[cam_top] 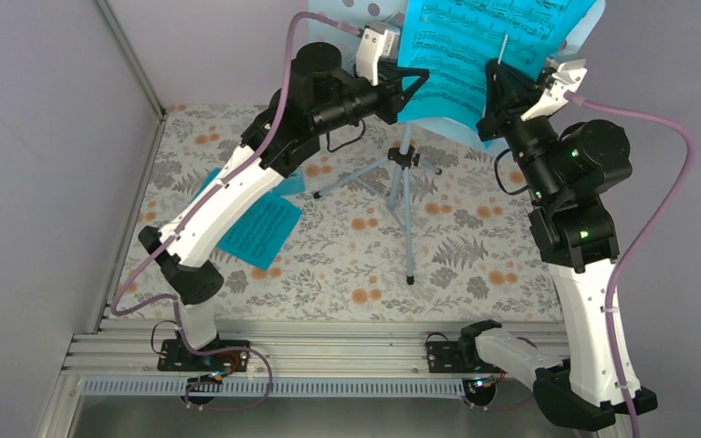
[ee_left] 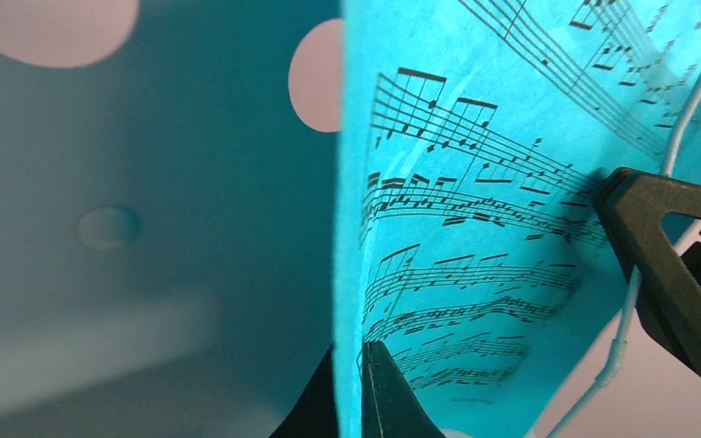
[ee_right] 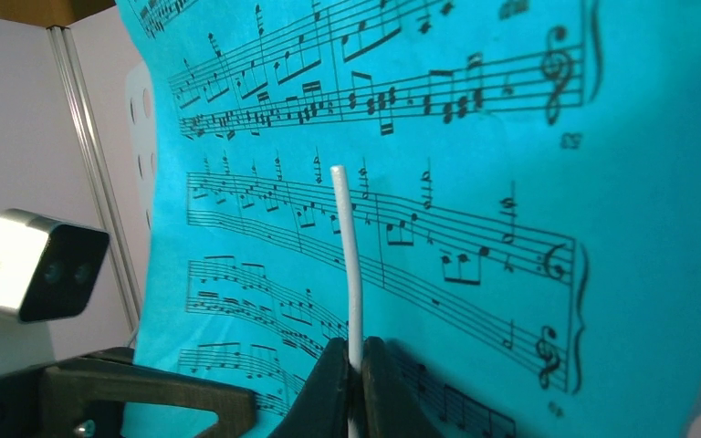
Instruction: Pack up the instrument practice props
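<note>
- While the left tool (ee_left: 351,374) pinches the teal sheet (ee_left: 475,228) at its edge, the right tool (ee_right: 354,365) clamps the white page wire (ee_right: 349,246).
- Sheet removal; next, probably hold the wire clear and draw the sheet off.

Page (cam_top: 475,64) on stand (cam_top: 408,219) — second page (cam_top: 260,228) left

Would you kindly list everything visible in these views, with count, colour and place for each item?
music stand: one, light blue, on its tripod, far middle.
page on the stand: at least one, teal, against its desk.
loose page: at least one, teal, flat under the left arm.
holder wire: one, white, upright across the stand's page.
tablecloth: one, grey floral, spread under the stand.
left gripper: one, black, shut on the stand page's edge.
right gripper: one, black, shut on the holder wire.
</note>
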Action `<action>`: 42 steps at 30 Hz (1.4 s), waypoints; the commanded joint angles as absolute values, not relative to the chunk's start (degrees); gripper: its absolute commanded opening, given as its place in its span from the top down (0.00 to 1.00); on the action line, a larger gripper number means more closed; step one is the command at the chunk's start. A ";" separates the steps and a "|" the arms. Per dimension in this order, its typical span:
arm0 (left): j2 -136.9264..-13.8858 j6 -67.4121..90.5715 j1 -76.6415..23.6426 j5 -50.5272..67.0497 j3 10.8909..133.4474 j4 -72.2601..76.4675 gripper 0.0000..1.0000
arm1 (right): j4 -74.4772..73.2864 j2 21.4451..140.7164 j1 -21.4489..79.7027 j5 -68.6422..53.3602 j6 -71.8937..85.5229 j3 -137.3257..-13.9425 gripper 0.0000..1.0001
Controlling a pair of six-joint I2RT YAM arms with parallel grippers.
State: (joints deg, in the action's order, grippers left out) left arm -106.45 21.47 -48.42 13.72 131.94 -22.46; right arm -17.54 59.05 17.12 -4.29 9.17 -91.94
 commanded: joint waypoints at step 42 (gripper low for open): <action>-55.34 30.40 -33.80 14.33 65.69 -19.43 0.98 | -29.69 59.19 16.97 -3.61 12.08 -96.95 0.29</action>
